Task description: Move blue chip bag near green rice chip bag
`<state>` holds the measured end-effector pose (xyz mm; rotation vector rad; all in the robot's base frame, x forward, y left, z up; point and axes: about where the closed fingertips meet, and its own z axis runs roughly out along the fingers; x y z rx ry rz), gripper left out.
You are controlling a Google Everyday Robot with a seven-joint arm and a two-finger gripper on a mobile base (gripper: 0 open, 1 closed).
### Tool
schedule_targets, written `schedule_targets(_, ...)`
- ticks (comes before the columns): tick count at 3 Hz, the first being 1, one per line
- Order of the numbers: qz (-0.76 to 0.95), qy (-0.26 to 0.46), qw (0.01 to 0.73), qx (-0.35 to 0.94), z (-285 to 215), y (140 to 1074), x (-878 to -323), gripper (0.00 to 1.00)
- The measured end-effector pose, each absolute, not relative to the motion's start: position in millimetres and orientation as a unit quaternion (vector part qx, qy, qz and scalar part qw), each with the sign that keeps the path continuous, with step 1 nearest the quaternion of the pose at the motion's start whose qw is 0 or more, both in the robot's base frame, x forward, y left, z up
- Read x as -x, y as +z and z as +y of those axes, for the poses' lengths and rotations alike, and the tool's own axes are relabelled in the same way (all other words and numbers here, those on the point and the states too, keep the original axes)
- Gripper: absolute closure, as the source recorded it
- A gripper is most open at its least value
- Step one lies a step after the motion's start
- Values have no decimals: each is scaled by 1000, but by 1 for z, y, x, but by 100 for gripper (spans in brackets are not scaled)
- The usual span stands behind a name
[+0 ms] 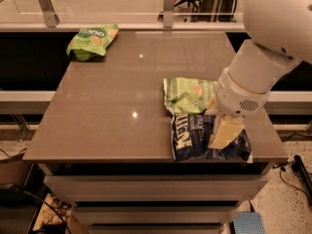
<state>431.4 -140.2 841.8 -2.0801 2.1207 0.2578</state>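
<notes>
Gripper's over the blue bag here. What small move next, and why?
Probably finish closing the gripper on the blue chip bag and lift it: the gripper sits right over the bag, which lies at the front right of the table, far from the green rice chip bag at the back left corner.
</notes>
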Motion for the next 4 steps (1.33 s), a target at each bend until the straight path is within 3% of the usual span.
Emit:
schedule_targets(1,709,86,80,696,-140,842,-431,100)
schedule_targets(4,704,94,71,700,-140,865,-450,100)
